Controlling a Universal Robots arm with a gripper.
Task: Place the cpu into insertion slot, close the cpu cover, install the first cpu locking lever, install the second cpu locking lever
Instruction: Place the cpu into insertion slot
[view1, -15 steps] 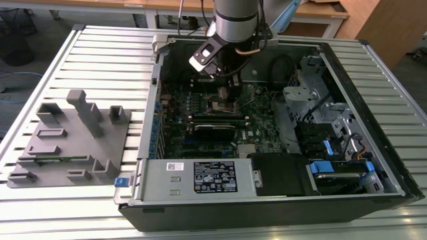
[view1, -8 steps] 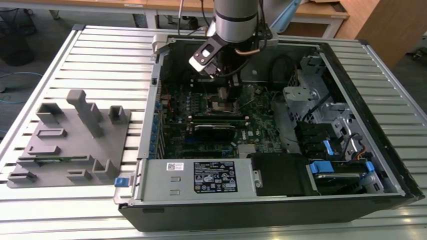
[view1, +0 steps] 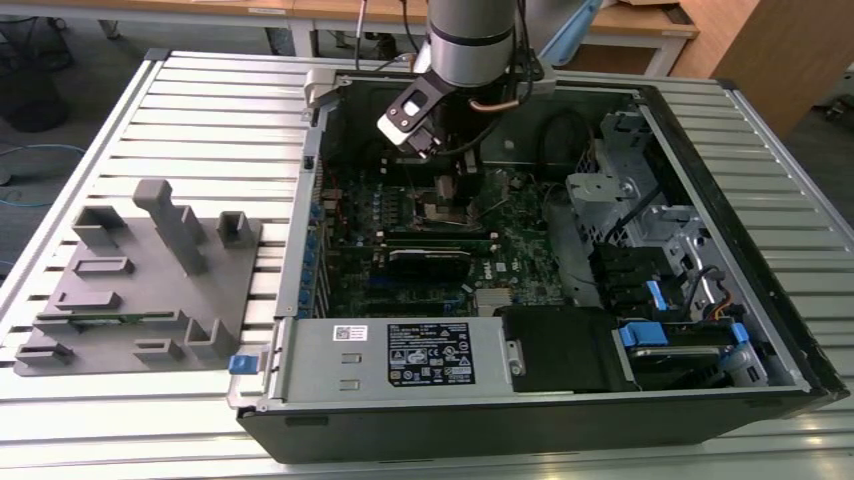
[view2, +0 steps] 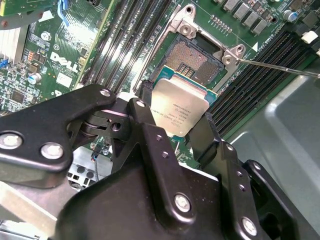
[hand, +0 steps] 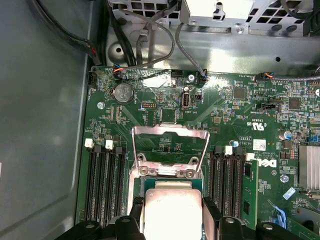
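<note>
- The fingers (view2: 200, 137) of the gripper (view2: 176, 106) are pinching the cpu (view2: 180, 112) by two opposite edges, silvery top up, and it looks roughly level in both wrist views.
- Step in hand, as I read it: the first one, placing the chip. The cpu hangs just above and slightly to one side of the insertion slot (view2: 192, 60), and the slot's pin field is bare.
- Seating it calls for squaring the chip's edges to the slot's shiny rim, then a straight, gentle drop. A tilted or shifted landing could bend pins.
- The room is tight. The cpu cover (hand: 170, 132) stands raised on its hinge just beyond the slot, close to the chip's far edge.
- One locking lever (view2: 280, 69) sticks out as a thin rod from a slot corner, clear of the fingers.
- Long black memory slots (hand: 102, 185) flank the slot on both sides. The fingers sit between those banks, so there is little sideways slack.
- Further off, the grey case wall (hand: 45, 125) and cable bundles (hand: 145, 45) ring the board. They are well apart from the chip.
- In the upper middle of the exterior view, the arm (view1: 470, 40) reaches straight down into the open computer case (view1: 534, 435).
- The case lies on the slatted bench (view1: 214, 120).
- A grey parts fixture (view1: 134, 290) sits at the exterior view's left, well apart from the work.
</note>
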